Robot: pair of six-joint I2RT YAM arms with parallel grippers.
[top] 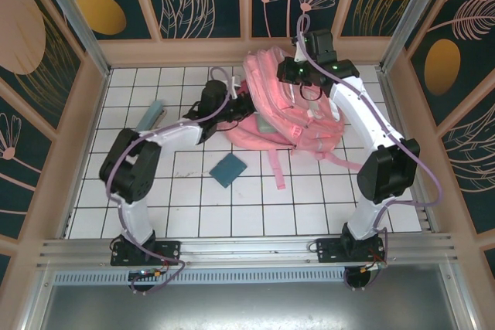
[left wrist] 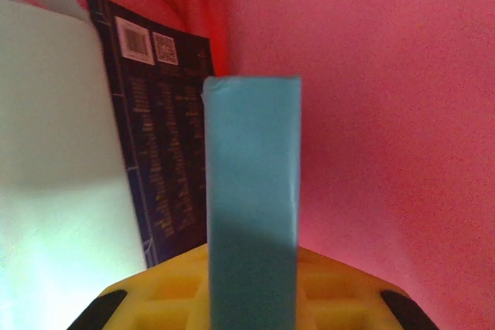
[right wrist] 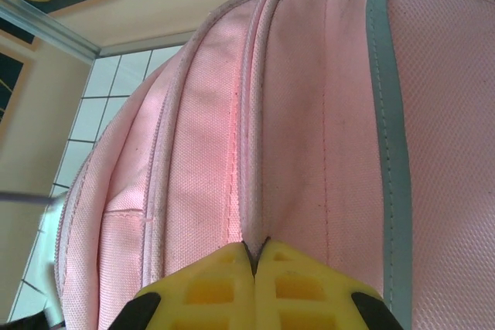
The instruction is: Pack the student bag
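Observation:
The student bag [top: 290, 110], big and pink, lies at the back middle of the table. My left gripper [top: 234, 110] reaches into its open side. In the left wrist view that gripper [left wrist: 251, 284] is shut on a blue book [left wrist: 251, 168], which stands upright inside the pink lining [left wrist: 387, 113]. Beside it rest a dark book [left wrist: 162, 144] and a pale one [left wrist: 54, 191]. My right gripper [top: 298, 73] sits at the bag's top. Its yellow jaws [right wrist: 254, 256] are shut, pinching a fold of the bag's fabric [right wrist: 294, 129] next to the pale strip [right wrist: 387, 129].
A teal square notebook [top: 227, 168] lies on the white tiles in front of the bag. A pale blue-grey flat item [top: 149, 117] lies at the left. A pink strap [top: 276, 169] trails toward the near side. Wooden walls close in the table on three sides.

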